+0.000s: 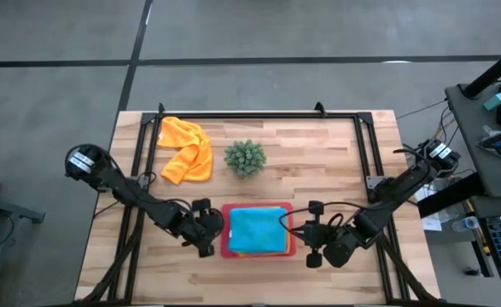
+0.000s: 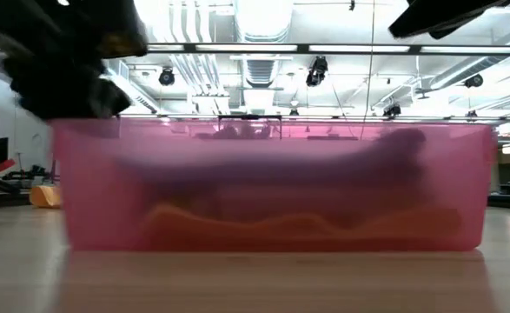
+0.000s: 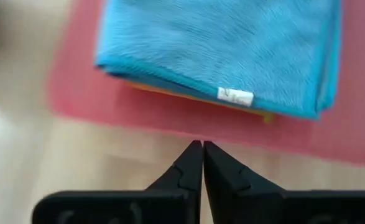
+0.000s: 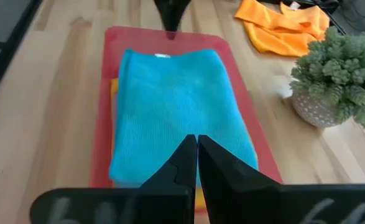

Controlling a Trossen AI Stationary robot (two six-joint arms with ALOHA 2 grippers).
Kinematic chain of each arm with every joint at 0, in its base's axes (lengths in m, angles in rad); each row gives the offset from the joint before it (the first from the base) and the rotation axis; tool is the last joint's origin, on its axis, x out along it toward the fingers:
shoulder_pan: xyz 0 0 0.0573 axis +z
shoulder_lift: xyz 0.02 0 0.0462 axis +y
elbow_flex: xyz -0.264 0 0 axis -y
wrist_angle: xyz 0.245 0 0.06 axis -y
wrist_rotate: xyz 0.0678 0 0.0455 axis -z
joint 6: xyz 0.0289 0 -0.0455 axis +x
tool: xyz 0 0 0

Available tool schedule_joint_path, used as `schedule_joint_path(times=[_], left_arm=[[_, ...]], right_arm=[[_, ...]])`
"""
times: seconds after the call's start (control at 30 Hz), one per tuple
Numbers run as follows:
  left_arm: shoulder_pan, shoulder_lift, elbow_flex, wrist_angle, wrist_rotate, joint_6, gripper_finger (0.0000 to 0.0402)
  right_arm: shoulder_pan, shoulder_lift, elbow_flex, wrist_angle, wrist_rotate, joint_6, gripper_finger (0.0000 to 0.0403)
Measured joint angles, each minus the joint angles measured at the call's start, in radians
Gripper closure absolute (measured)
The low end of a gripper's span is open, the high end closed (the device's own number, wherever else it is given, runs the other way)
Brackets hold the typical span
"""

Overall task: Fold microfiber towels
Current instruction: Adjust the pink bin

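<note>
Toward the far-left corner of the table, the orange towel (image 1: 186, 149) is lying crumpled, unfolded, nearer the left gripper (image 1: 207, 230) than the right gripper (image 1: 318, 243); both are sitting pinched shut, empty, flanking the pink tray (image 1: 225, 247) (blue towel (image 1: 257, 228) folded on top).

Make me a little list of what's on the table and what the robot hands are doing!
blue towel: folded, top of the stack on the pink tray
under it: a yellow edge peeks out
orange towel: crumpled, unfolded, at the far left of the table
plant: upright, beside the orange towel
left gripper: shut, empty, by the tray's left edge
right gripper: shut, empty, at the tray's right side
</note>
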Motion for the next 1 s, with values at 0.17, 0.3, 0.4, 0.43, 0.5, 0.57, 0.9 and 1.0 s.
schedule_joint_path(times=[0.17, 0.3, 0.4, 0.43, 0.5, 0.57, 0.9, 1.0], left_arm=[[0.031, -0.012, 0.001, -0.001, -0.127, 0.049, 0.0402], [0.038, -0.044, 0.001, -0.012, -0.124, 0.069, 0.0402], [0.035, -0.082, 0.004, -0.018, -0.098, 0.070, 0.0402], [0.033, -0.096, 0.008, -0.017, -0.077, 0.070, 0.0402], [0.029, -0.120, 0.018, -0.013, -0.025, 0.068, 0.0402], [0.017, -0.137, 0.024, -0.012, 0.021, 0.066, 0.0402], [-0.077, -0.033, 0.043, 0.171, 0.276, 0.066, 0.0402], [-0.101, 0.034, 0.059, 0.200, 0.328, 0.066, 0.0402]], right_arm=[[0.000, 0.000, -0.030, 0.050, 0.002, 0.001, 0.0394], [0.002, 0.001, -0.038, 0.053, 0.000, 0.006, 0.0394], [0.002, 0.001, -0.052, 0.093, -0.006, 0.001, 0.0394], [0.002, 0.001, -0.057, 0.107, -0.009, 0.000, 0.0394], [0.003, 0.001, -0.071, 0.129, -0.009, -0.001, 0.0394], [0.003, 0.001, -0.086, 0.152, -0.010, -0.001, 0.0394], [0.002, 0.001, -0.110, 0.179, -0.009, -0.001, 0.0394], [0.002, 0.001, -0.108, 0.181, -0.009, -0.003, 0.0394]])
